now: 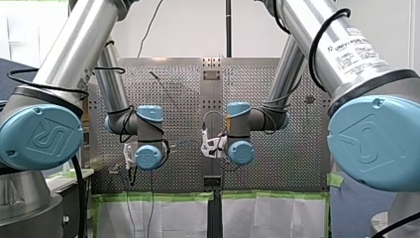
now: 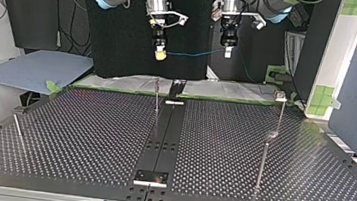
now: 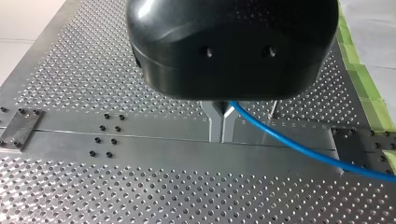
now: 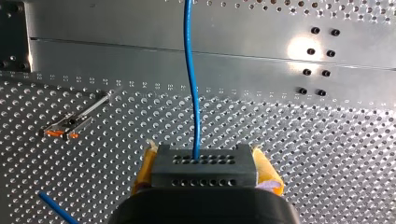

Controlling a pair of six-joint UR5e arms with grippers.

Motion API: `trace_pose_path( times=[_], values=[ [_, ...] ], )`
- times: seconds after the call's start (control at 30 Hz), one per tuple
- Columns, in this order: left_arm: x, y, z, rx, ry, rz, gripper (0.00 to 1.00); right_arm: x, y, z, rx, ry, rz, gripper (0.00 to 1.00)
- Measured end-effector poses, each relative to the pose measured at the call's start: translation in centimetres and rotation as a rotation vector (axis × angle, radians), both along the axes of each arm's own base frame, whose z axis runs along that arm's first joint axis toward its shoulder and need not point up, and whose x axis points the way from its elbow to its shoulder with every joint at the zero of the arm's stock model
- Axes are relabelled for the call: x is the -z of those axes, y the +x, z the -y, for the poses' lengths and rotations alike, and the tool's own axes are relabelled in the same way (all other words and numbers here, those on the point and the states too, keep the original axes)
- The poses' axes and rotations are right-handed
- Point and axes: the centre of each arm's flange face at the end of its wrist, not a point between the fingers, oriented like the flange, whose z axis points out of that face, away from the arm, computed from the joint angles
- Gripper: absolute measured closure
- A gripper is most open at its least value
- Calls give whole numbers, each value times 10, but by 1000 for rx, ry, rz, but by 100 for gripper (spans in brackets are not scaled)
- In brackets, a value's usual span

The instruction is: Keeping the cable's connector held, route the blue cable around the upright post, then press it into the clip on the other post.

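The connector [image 4: 203, 169] is clamped in the right gripper [image 4: 205, 161]. The left gripper [image 3: 222, 122] is closed on the blue cable [image 3: 289, 144], stretched between them above the table [image 2: 87, 136]. It may be pulled loose by overtension.

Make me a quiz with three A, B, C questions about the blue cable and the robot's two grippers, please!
1. Where is the blue cable in the top view?
A. Flat on the table
B. In the air between the two grippers
C. Wound round a post

2. What colour are the pads on my right gripper?
A. Yellow
B. Red
C. Green

3. What is my left gripper doing?
A. Standing wide open
B. Shut on the blue cable
C. Gripping a post

Answers:
1 B: it stretches in mid-air from one gripper to the other.
2 A: the right wrist view shows yellow pads on either side of the black connector.
3 B: the left wrist view shows the metal fingers closed, with the cable coming out from them.
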Motion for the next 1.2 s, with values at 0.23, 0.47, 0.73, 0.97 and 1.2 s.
trace_pose_path(
  times=[0.23,0.47,0.73,0.97,1.2],
  values=[
    [0,0,0,0,0,0,100,0,0,0,0,0,0,100],
    [-5,-8,8,37,28,-7,100,5,0,-6,7,10,-31,100],
    [-2,-20,9,62,82,-65,100,13,-10,-10,64,56,-91,100],
    [2,-25,6,63,115,-116,100,18,-16,-14,72,96,-137,100],
    [2,-27,5,65,123,-128,100,22,-20,-19,72,133,-180,100]
  ],
)
